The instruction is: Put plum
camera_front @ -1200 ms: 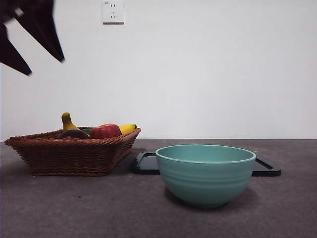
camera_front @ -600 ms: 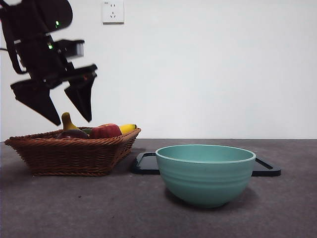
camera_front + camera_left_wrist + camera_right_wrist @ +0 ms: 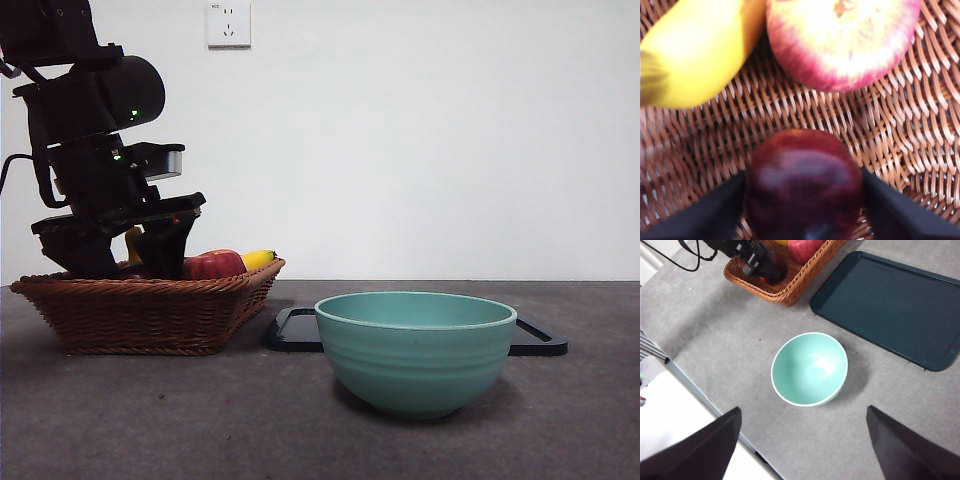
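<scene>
On the grey desk (image 3: 715,335), inside the wicker basket (image 3: 140,310), the glossy, likely slippery plum (image 3: 804,187) is flanked at three and nine o'clock by the left hand (image 3: 805,210), spread, not yet clamped.

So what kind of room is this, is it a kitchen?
Probably not a real kitchen, more a robot test bench: a plain grey table against a bare white wall with one socket, a cable-trailing left gripper in a fruit basket, and an empty green bowl set out.
</scene>
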Controlling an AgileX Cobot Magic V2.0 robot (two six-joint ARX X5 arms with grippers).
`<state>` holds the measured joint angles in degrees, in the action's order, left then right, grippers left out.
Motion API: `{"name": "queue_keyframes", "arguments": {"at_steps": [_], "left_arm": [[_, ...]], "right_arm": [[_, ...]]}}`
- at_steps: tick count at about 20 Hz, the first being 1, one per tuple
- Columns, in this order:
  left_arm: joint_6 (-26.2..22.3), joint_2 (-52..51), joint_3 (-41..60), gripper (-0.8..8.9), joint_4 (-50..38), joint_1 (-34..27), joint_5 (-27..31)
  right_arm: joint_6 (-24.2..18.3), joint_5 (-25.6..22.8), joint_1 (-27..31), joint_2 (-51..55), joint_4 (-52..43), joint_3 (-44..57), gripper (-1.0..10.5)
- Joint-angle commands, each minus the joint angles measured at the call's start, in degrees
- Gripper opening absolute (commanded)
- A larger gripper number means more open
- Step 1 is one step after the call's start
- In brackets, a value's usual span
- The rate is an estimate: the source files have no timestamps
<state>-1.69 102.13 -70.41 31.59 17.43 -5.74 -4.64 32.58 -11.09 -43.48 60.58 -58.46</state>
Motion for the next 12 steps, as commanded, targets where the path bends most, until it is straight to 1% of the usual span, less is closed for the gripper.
{"name": "queue_keyframes", "arguments": {"at_steps": [1,3,5,7,10,12], "left_arm": [[-0.13,0.63,-1.27,2.76,0.35,0.35,0.17],[0.00,-1.81,-1.27,2.76,0.87,0.68,0.17],[0.72,-6.71,-1.27,2.76,1.90,1.90,-0.15],[1.14,-12.92,-1.29,2.76,4.09,4.85,-1.68],[1.33,-20.22,-1.29,2.76,5.64,13.53,-2.23],[1.33,-20.92,-1.29,2.76,4.90,20.48,-2.21]], "right_arm": [[0.13,-0.04,-0.20,-0.26,-0.52,-1.11,4.0],[0.13,-0.04,-0.20,-0.26,-0.52,-1.11,4.0],[0.11,-0.04,-0.20,-0.26,-0.52,-1.11,4.0],[0.11,-0.07,-0.20,-0.26,-0.55,-1.11,4.0],[0.11,-0.07,-0.20,-0.26,-0.52,-1.11,4.0],[0.11,-0.20,-0.20,-0.26,-0.55,-1.11,4.0]]}}
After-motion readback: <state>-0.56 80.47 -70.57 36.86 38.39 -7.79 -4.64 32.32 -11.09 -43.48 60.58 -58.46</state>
